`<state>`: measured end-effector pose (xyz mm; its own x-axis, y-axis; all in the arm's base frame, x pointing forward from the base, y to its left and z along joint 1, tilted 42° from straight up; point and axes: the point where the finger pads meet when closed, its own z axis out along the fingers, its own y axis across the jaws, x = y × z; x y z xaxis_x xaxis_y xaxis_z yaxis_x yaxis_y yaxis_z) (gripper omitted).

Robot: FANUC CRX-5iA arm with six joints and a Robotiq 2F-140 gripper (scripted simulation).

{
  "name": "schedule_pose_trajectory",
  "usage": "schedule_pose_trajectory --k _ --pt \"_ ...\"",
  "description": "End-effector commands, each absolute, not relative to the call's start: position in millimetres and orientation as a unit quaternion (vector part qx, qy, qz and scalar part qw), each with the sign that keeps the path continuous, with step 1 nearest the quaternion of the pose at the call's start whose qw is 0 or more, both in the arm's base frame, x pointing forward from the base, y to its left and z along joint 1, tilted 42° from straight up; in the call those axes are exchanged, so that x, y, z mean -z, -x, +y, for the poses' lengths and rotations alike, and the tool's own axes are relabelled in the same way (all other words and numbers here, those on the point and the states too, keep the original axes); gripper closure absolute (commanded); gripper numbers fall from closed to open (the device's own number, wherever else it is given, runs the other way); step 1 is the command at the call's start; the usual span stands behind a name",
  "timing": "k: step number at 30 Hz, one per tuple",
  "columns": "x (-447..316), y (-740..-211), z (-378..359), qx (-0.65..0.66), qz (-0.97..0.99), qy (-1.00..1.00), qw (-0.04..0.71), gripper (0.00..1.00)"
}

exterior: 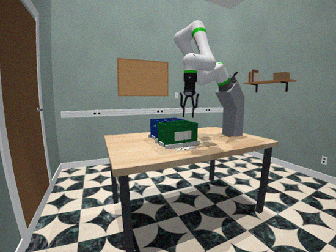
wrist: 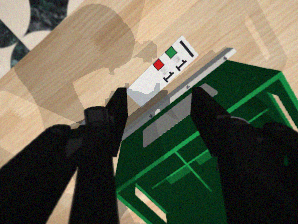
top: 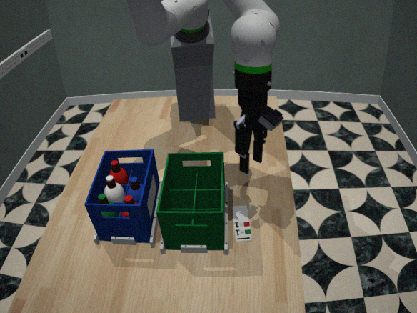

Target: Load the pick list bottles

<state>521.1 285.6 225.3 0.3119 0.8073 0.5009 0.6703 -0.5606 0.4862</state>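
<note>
A plain workroom, part office and part lab. A wooden table [exterior: 135,149] on black legs stands on a black-and-cream tiled floor [exterior: 199,214]. The grey-green walls carry a cork board [exterior: 142,78], a strip of power sockets [exterior: 112,112], a small shelf [exterior: 270,80] and a brown door [exterior: 19,108].

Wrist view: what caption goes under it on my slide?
Open end effector hovering above the pick list and the green crate.

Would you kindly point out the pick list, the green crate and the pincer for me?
Pick list [wrist: 161,73]: wrist view, middle of the paper strip.
Green crate [top: 193,227]: top view, near outer wall.
Pincer [top: 250,163]: top view, midway between the fingertips.
</note>
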Motion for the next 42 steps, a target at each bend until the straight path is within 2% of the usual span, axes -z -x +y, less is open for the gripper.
schedule_pose_trajectory --k 1,21,42 --pt "-227.4 -538.6 281.6 -0.345 0.522 -0.773 0.105 0.56" --pt "-228.5 -547.6 278.6 -0.299 0.727 -0.584 0.202 0.56" --pt "-228.5 -547.6 278.6 -0.298 0.73 -0.581 0.204 0.56"
